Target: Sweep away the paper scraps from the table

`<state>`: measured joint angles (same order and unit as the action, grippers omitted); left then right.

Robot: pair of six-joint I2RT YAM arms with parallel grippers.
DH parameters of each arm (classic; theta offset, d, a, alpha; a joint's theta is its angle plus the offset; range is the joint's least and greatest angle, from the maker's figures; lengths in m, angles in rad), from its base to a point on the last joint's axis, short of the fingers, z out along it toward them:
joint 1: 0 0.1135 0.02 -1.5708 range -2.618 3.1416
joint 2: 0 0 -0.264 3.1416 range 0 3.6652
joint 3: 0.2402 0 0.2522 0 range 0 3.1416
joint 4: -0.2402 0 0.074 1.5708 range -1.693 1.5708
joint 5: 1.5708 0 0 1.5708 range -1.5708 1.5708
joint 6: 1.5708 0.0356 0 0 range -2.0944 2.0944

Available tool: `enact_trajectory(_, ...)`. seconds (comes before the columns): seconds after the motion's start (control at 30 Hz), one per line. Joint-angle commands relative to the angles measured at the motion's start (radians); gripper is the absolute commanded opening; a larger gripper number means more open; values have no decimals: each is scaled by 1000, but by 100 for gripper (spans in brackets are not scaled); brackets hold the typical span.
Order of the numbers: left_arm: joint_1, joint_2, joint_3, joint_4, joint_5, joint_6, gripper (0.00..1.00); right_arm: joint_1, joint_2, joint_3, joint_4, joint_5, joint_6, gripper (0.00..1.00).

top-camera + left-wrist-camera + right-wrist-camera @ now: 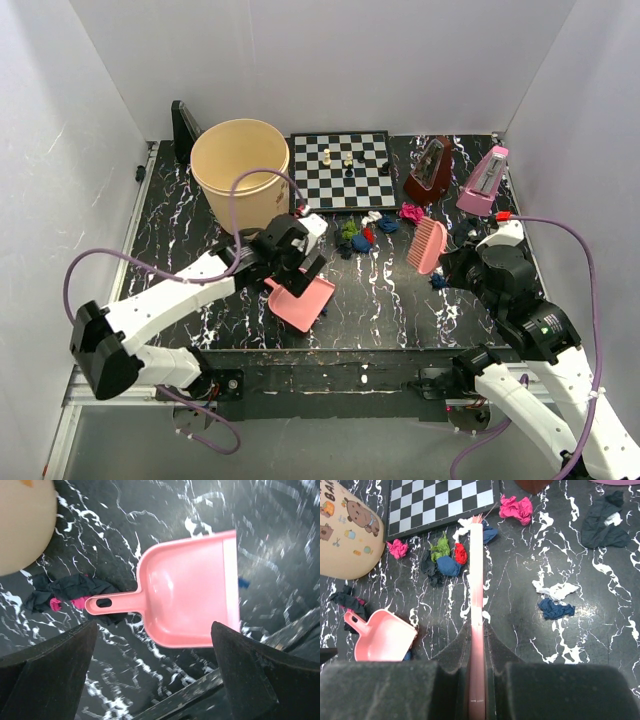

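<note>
The pink dustpan (302, 301) lies flat on the black marbled table (390, 310), its mouth toward the right. My left gripper (296, 266) hovers open and empty just above it; in the left wrist view the dustpan (192, 595) lies beyond my spread fingers (47, 672). My right gripper (455, 262) is shut on the pink brush (430, 245), seen edge-on in the right wrist view (476, 580). Paper scraps cluster by the bristles: green (440, 547), red (461, 553), blue (449, 566). Others lie apart: magenta (516, 507), white and blue (555, 600), black (605, 522).
A beige bucket (240, 170) stands at the back left. A chessboard (342, 168) with small pieces lies at the back middle. A dark red metronome (430, 172) and a pink one (484, 182) stand at the back right. Black and magenta scraps (70, 592) lie by the dustpan handle.
</note>
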<state>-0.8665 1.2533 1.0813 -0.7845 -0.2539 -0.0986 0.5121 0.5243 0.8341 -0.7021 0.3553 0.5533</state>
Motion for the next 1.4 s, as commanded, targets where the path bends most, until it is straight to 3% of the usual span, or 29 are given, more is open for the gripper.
enact_trajectory(0.0, 12, 92, 101, -33, 72, 295, 97, -3, -6, 26, 46, -53, -23, 1)
enact_trajectory(0.13, 49, 228, 205, -59, 220, 356, 96, -1, -20, 30, 41, -59, -32, 1)
enact_trajectory(0.23, 55, 317, 227, -47, 251, 367, 91, -3, -32, 26, 41, -68, -30, 1)
enact_trajectory(0.47, 130, 442, 249, 7, 402, 453, 63, 0, -43, 17, 32, -78, -30, 1)
enact_trajectory(0.77, 167, 555, 311, -9, 521, 579, 65, -1, -27, 30, 32, -68, -30, 1)
enact_trajectory(0.93, 184, 632, 362, -76, 620, 645, 53, 0, -17, 36, 29, -65, -35, 1)
enact_trajectory(1.13, 193, 667, 365, -131, 605, 685, 52, 0, -9, 36, 32, -56, -33, 1)
enact_trajectory(1.2, 193, 673, 365, -154, 610, 718, 41, -1, -7, 37, 29, -52, -33, 1)
enact_trajectory(1.27, 195, 696, 390, -218, 636, 753, 4, -1, -9, 36, 26, -46, -33, 1)
enact_trajectory(1.37, 198, 739, 451, -303, 696, 789, 0, -1, -13, 34, 26, -41, -32, 1)
